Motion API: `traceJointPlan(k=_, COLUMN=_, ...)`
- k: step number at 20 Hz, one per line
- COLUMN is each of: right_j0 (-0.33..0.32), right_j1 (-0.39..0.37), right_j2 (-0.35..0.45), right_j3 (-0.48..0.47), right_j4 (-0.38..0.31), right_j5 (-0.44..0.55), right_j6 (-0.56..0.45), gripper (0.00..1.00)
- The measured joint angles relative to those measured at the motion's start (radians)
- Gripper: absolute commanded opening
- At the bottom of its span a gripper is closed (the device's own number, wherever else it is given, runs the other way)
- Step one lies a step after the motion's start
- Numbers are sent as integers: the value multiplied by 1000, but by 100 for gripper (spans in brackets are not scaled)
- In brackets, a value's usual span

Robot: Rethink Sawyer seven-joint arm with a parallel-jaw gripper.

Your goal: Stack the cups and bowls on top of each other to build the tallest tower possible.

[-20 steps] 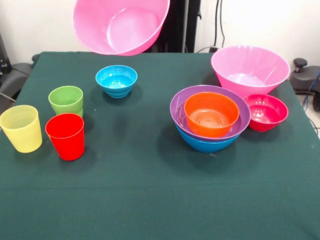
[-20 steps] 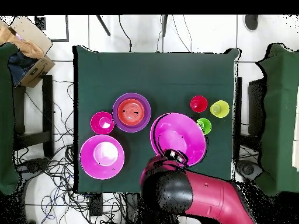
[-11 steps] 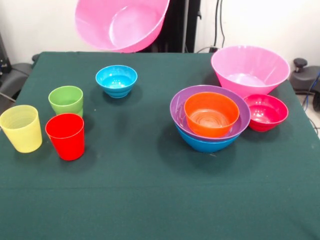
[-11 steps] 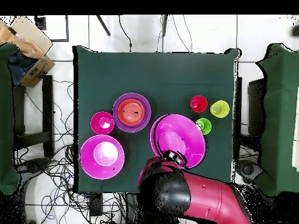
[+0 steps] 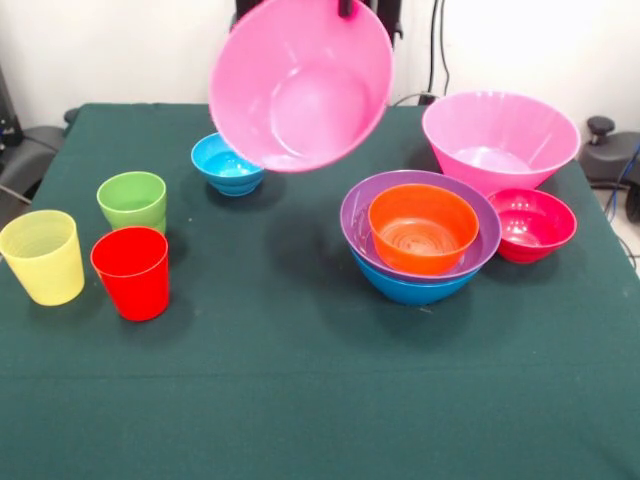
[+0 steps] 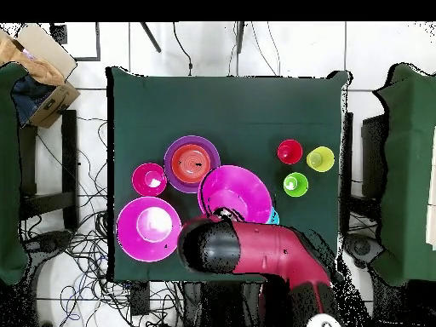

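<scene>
Aloft over the green table [image 5: 300, 400], a big pink bowl [image 5: 300, 85] hangs tilted, its open mouth turned toward the front camera, held by its upper rim where the gripper [image 5: 346, 8] clamps it at the top edge of the frame. Only the gripper's tip shows there; in the overhead view the red and black arm [image 6: 255, 255] covers the grasp, and the bowl [image 6: 236, 192] appears just beside the stack.

That stack [image 5: 420, 240] is the target: an orange bowl [image 5: 423, 228] nested in a purple bowl [image 5: 360, 215], which sits in a blue bowl [image 5: 410, 290]. In the front view it lies below the carried bowl and off to the right, clear of its lower rim.

The coming move turns on that offset. The bowl likely has to travel sideways until centred over the orange one, level out, then descend.

Close neighbours crowd the drop zone: a second pink bowl [image 5: 500, 135] behind the stack and a crimson bowl [image 5: 532, 224] touching or nearly touching its side. A small cyan bowl [image 5: 222, 162] sits partly hidden behind the carried bowl. Yellow [image 5: 42, 256], red [image 5: 131, 272] and green [image 5: 132, 200] cups wait well apart at the other side.
</scene>
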Motion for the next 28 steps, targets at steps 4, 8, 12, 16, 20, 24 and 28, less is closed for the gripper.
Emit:
traceJointPlan(k=4, right_j0=14, right_j1=42, right_j2=0, right_j3=-22, right_j4=0, right_j5=0, right_j6=74, gripper=0)
traceJointPlan(k=8, right_j0=12, right_j1=54, right_j2=0, right_j3=-30, right_j4=-1, right_j5=0, right_j6=108, gripper=0)
traceJointPlan(k=12, right_j0=2, right_j1=54, right_j2=0, right_j3=-30, right_j4=-1, right_j5=-14, right_j6=114, gripper=0)
traceJointPlan(k=16, right_j0=-4, right_j1=52, right_j2=0, right_j3=-32, right_j4=-1, right_j5=-19, right_j6=114, gripper=0)
traceJointPlan(k=20, right_j0=2, right_j1=34, right_j2=0, right_j3=-50, right_j4=-2, right_j5=1, right_j6=114, gripper=0)
traceJointPlan(k=24, right_j0=25, right_j1=14, right_j2=0, right_j3=-115, right_j4=-4, right_j5=105, right_j6=114, gripper=0)
traceJointPlan(k=28, right_j0=58, right_j1=7, right_j2=0, right_j3=-207, right_j4=-4, right_j5=248, right_j6=116, gripper=0)
